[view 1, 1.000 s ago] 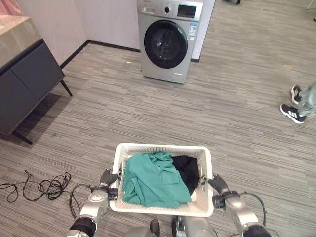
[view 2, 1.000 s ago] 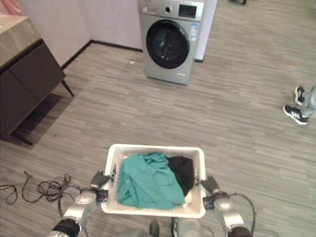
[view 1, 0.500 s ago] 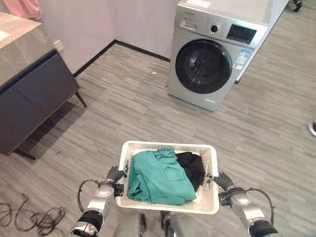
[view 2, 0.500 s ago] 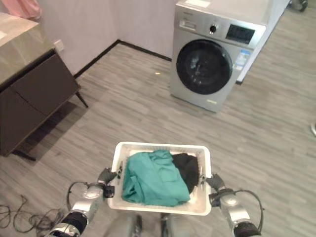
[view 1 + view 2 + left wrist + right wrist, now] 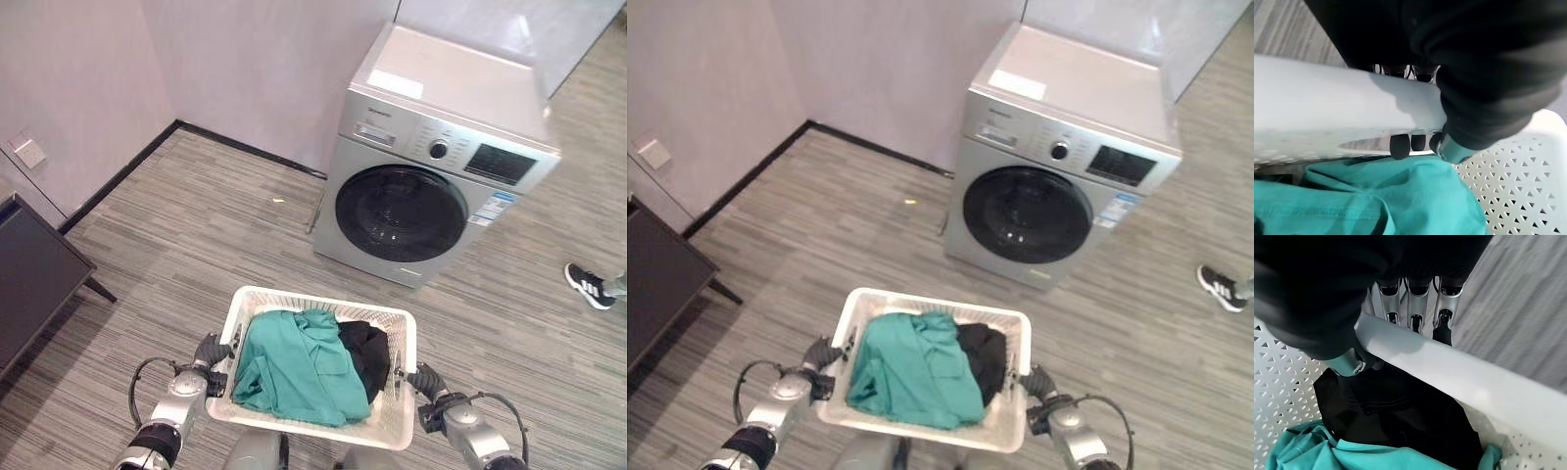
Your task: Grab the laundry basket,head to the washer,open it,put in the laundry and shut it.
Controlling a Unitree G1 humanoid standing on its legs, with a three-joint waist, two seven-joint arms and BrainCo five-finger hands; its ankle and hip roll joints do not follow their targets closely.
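white plastic laundry basket [image 5: 406, 339] was gripped at both rims: left robot hand [image 5: 211, 351] and right robot hand [image 5: 424, 380] curled tightly round it.

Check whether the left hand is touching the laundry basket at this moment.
Touching. The left wrist view shows the left hand with its fingers curled round the laundry basket rim, dark tips wrapped under it.

Even soft indoor light; faint shadows; wrist views blurred close-up.
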